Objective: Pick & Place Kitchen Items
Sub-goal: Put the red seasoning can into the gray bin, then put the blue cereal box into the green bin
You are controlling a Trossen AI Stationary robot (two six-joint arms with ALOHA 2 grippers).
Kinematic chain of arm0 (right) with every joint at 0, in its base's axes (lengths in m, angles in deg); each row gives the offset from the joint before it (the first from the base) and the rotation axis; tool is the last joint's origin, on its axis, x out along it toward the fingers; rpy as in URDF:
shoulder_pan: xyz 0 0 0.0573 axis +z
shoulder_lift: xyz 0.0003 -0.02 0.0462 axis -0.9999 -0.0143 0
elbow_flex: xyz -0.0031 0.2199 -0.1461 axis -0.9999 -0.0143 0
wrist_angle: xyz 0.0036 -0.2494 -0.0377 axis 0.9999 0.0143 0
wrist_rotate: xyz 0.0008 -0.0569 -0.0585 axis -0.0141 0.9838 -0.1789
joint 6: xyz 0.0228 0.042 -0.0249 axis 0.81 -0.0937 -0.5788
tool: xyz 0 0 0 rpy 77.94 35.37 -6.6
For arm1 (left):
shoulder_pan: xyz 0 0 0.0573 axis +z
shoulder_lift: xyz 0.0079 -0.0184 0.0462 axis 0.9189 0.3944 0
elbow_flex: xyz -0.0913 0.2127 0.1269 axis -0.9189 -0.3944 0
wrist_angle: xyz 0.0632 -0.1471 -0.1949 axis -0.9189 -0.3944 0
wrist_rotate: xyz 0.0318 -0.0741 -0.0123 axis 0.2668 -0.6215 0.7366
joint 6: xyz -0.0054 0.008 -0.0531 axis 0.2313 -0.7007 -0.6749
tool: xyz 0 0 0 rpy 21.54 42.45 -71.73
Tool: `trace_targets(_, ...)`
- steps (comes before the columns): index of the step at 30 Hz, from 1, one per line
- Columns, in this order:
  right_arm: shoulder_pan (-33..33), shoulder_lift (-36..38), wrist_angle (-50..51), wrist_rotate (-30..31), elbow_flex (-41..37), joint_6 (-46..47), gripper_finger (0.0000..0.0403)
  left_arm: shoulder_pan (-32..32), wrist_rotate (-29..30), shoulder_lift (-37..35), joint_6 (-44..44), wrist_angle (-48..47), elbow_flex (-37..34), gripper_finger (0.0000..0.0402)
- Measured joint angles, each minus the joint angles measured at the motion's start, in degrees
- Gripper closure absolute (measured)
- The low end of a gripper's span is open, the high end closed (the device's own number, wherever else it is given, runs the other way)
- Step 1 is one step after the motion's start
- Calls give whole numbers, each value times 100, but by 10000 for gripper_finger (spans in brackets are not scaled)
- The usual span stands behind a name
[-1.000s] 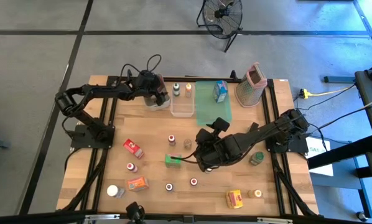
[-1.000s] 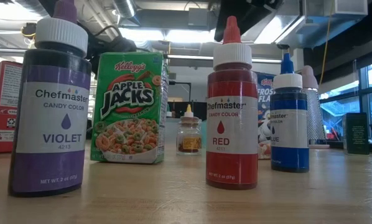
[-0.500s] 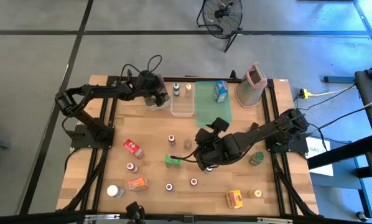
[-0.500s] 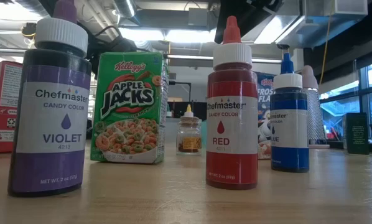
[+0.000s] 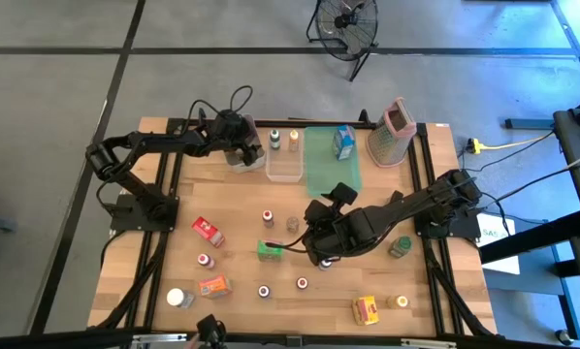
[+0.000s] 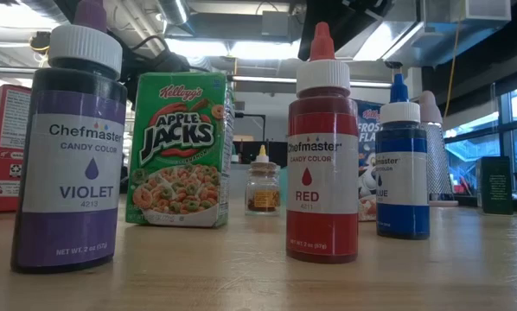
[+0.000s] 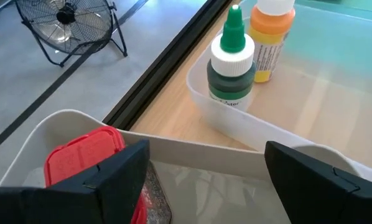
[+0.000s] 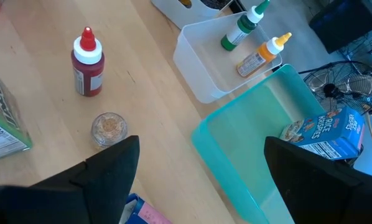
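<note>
High view shows our right gripper (image 5: 321, 254), fingers apart, near the red-capped bottle (image 6: 403, 160) mid-counter (image 5: 241, 233). We should centre on it, then close gently (neighbours stand near). Our left gripper (image 5: 240, 153), fingers apart, hangs over the clear bin (image 7: 61, 124).

A metal grater (image 5: 393, 134) with a pink top is seen at the far right corner of the bench (image 5: 241, 208). A green tray (image 5: 333, 170) and clear bins (image 5: 283, 165) are set beside it. A fan (image 5: 346, 21) is seen on the floor.

Overhead cam looks straight down, low cam sits at tabletop level, both catch the green cereal box (image 5: 268, 249) (image 6: 179, 149).
</note>
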Motion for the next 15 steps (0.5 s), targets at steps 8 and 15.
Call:
trace_targets(8,-1,0,-41,1,0,-1,55,0,-2,0,-88,-8,0,96)
trace_targets(15,-2,0,-41,2,0,1,55,0,-4,1,-101,-9,0,126)
